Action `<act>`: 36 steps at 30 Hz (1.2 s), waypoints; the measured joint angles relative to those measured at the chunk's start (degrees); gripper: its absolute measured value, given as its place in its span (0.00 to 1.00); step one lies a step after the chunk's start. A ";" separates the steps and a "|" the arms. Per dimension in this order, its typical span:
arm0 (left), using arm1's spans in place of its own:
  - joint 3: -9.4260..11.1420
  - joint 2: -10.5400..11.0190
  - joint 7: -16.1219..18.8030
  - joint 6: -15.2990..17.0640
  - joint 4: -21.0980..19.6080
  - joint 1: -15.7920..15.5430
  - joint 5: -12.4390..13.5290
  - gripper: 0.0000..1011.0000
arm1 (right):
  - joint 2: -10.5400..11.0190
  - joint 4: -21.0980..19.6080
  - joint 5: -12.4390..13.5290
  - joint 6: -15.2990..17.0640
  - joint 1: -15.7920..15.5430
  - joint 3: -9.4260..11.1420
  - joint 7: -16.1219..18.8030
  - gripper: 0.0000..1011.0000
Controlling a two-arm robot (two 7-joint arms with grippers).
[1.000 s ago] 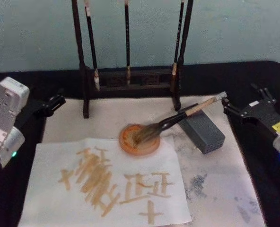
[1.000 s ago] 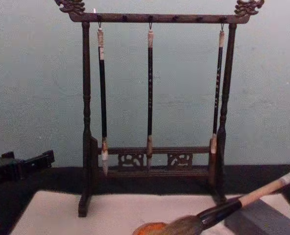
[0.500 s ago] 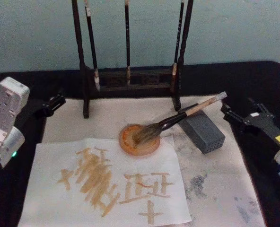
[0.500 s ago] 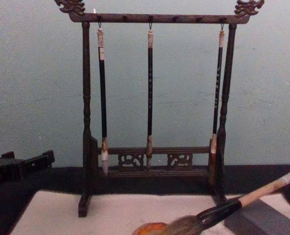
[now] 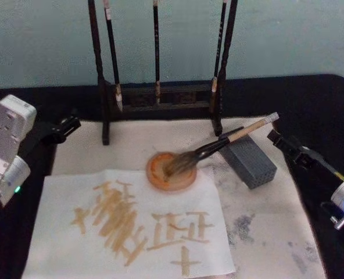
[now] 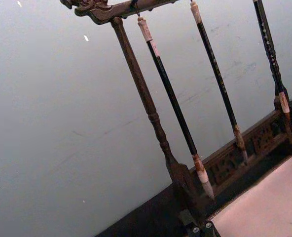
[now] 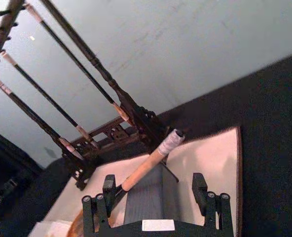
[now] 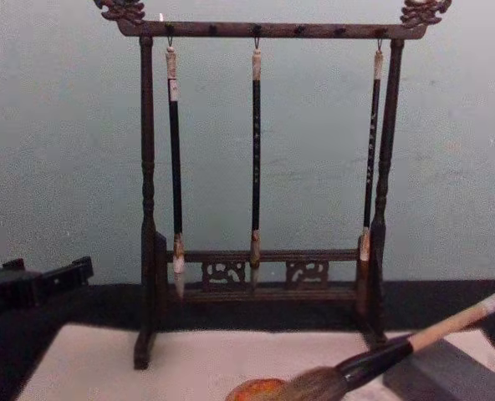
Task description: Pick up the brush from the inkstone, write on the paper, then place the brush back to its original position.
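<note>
At the counter's [image 5: 311,99] right side, my right end effector [image 7: 154,180] stands open about the handle end of the brush [image 5: 212,149], whose bristles lie in the inkstone [image 5: 171,172], handle on a grey block [image 5: 250,160]; my left end effector [image 5: 66,125] sits parked at left.

Light is dim, flat and diffuse. The wall [image 8: 63,167] is evenly lit. The paper [image 5: 61,244] is the brightest surface; the black cloth [image 5: 317,99] swallows detail. Shadows at the base of the stand [image 5: 105,135] are faint, soft-edged.

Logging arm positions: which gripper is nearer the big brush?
Right. The right gripper, open, sits just off the handle end of the brush; the left gripper is far off, left of the stand.
</note>
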 joint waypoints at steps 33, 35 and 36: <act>0.00 0.00 0.00 0.00 0.00 0.00 0.00 0.99 | -2.96 14.84 13.14 8.96 11.53 -4.16 5.74 0.99; 0.00 0.00 0.00 0.00 0.00 0.00 0.00 0.99 | -2.99 15.59 13.51 9.10 12.01 -4.46 5.87 0.99; 0.00 0.00 0.00 0.00 0.00 0.00 0.00 0.99 | -2.99 15.87 13.62 9.15 12.19 -4.57 5.91 0.99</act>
